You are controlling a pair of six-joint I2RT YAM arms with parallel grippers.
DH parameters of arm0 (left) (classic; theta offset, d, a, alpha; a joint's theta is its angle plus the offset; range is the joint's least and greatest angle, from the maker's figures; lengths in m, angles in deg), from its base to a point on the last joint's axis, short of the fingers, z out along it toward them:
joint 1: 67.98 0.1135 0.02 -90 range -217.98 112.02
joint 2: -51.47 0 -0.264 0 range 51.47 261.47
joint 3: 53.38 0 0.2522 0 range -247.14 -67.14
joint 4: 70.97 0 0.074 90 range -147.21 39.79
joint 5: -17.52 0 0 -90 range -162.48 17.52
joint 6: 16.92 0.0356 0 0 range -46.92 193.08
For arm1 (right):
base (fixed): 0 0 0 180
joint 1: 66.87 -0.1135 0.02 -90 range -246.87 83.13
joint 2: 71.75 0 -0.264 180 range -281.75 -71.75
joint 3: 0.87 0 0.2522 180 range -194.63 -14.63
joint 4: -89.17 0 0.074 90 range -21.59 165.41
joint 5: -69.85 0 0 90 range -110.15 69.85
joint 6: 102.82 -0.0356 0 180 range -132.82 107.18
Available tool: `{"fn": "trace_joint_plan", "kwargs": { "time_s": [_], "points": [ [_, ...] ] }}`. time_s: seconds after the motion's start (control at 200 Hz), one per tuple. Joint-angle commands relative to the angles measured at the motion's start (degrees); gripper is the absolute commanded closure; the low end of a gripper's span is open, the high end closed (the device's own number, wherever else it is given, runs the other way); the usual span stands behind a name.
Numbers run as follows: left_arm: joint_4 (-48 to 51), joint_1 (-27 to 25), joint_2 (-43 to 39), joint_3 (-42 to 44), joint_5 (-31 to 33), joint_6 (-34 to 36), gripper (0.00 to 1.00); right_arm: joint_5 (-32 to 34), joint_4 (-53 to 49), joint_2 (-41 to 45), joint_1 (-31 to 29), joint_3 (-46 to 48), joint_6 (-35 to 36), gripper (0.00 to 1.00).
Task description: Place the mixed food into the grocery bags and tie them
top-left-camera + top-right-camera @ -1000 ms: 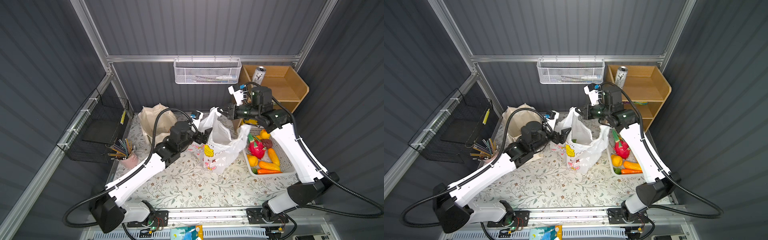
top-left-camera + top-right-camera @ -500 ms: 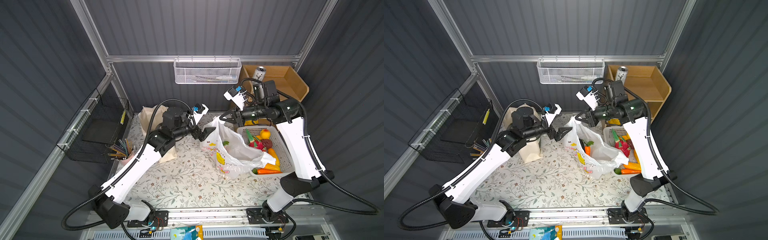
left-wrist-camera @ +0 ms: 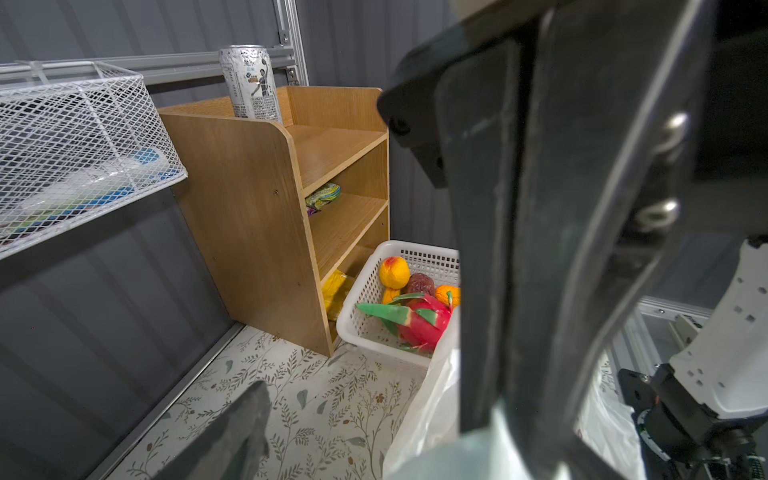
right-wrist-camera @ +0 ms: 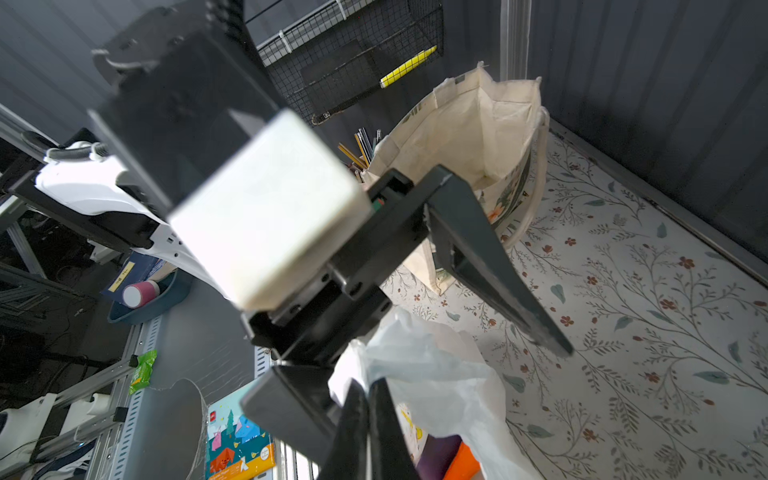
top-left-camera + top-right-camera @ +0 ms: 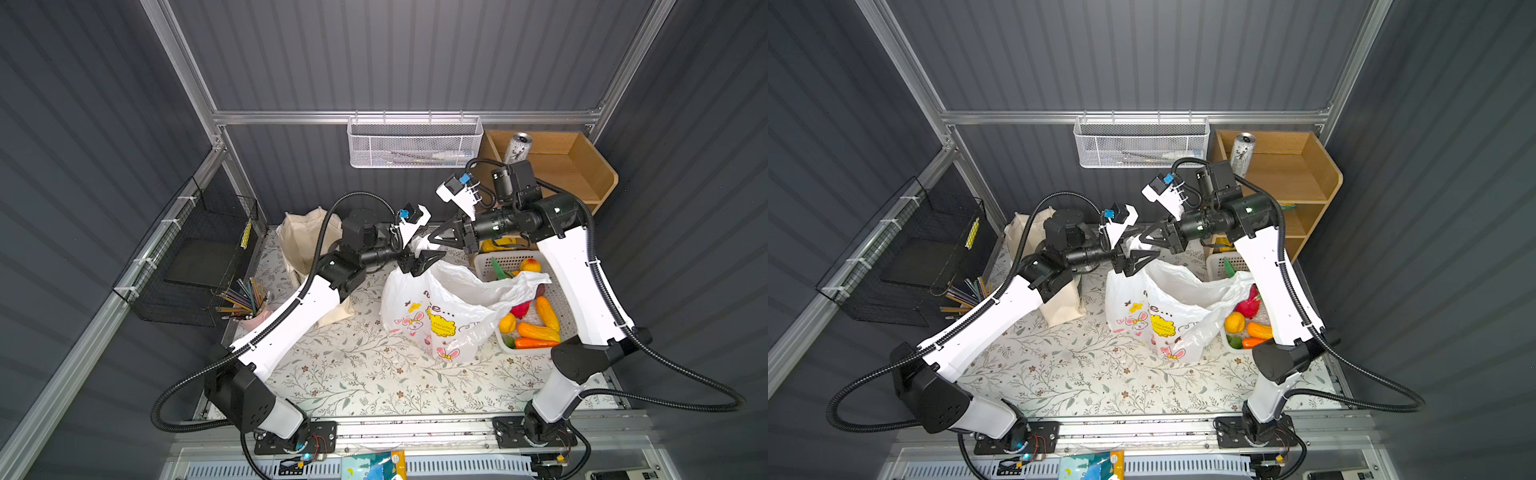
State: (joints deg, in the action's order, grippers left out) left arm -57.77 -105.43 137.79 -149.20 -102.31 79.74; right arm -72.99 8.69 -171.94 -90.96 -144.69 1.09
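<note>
The white plastic grocery bag (image 5: 440,316) with cartoon prints stands mid-table, its mouth sagging toward the basket. My right gripper (image 5: 430,242) is shut on the bag's raised handle (image 4: 415,353), fingers pressed together (image 4: 368,415). My left gripper (image 5: 428,264) is open right beside it, one finger (image 4: 498,266) on each side of the handle. Purple and orange food (image 4: 449,457) shows inside the bag. A dragon fruit (image 3: 419,322), carrots (image 5: 536,332) and a yellow fruit (image 5: 508,323) lie in the white basket (image 5: 482,262). The cream tote (image 5: 303,237) stands open at the back left.
A silver can (image 5: 517,148) stands on top of the wooden shelf unit (image 5: 582,166), with snack packets (image 3: 324,195) on its shelves. A white mesh basket (image 5: 415,141) hangs on the back wall. A pencil cup (image 5: 253,316) and a black wire rack (image 5: 199,257) are at the left.
My left gripper has moved a little up and right from beside the bag to its handle and narrowed slightly. My right gripper has drawn the handle a little toward me, and the bag now stands more upright.
</note>
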Motion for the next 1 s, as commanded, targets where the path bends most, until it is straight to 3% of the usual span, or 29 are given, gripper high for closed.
{"fn": "trace_joint_plan", "kwargs": {
  "time_s": [0.0, 0.1, 0.23, 0.265, 0.3, 0.34, 0.485, 0.68, 0.83, 0.996],
  "points": [
    [-9.5, -0.3, 1.4, 4.6, 0.0, -4.4, 0.27, -4.0, 2.5, -0.1, -0.2, -1.4, -0.9, 1.0],
    [-14.2, -0.3, 2.4, 7.3, -0.7, -7.5, 0.46, -4.8, 2.6, -0.6, -0.2, -1.3, -0.8, 1.0],
    [-19.8, -0.3, 1.9, 11.0, 1.4, -11.0, 0.91, -4.7, 2.2, -0.9, 0.2, -1.0, -0.4, 1.0],
    [-21.0, -0.2, 1.5, 12.0, 2.2, -11.7, 1.0, -4.4, 2.6, -0.6, 0.6, -0.7, -0.8, 0.87],
    [-22.3, -0.3, 1.2, 12.8, 3.3, -12.9, 1.0, -3.9, 4.3, 0.1, 0.9, 0.4, -2.2, 0.71],
    [-23.9, -0.3, 0.9, 13.9, 4.9, -14.5, 1.0, -2.8, 7.8, 1.6, 1.6, 3.0, -4.9, 0.59],
    [-32.1, -0.3, -0.1, 18.9, 12.9, -22.7, 1.0, 5.0, 30.8, 13.0, 4.1, 22.5, -19.0, 0.41],
    [-34.5, -1.3, -1.7, 21.4, 19.2, -26.2, 1.0, 10.6, 61.3, 22.6, 4.4, 46.1, -40.5, 0.3],
    [-33.3, -2.0, -1.0, 20.7, 19.7, -27.2, 1.0, 12.8, 71.2, 21.5, 1.7, 50.6, -47.6, 0.26],
    [-32.0, -2.6, -0.3, 19.6, 19.4, -27.1, 1.0, 12.7, 77.1, 18.2, -1.1, 50.0, -50.9, 0.25]
  ]
}}
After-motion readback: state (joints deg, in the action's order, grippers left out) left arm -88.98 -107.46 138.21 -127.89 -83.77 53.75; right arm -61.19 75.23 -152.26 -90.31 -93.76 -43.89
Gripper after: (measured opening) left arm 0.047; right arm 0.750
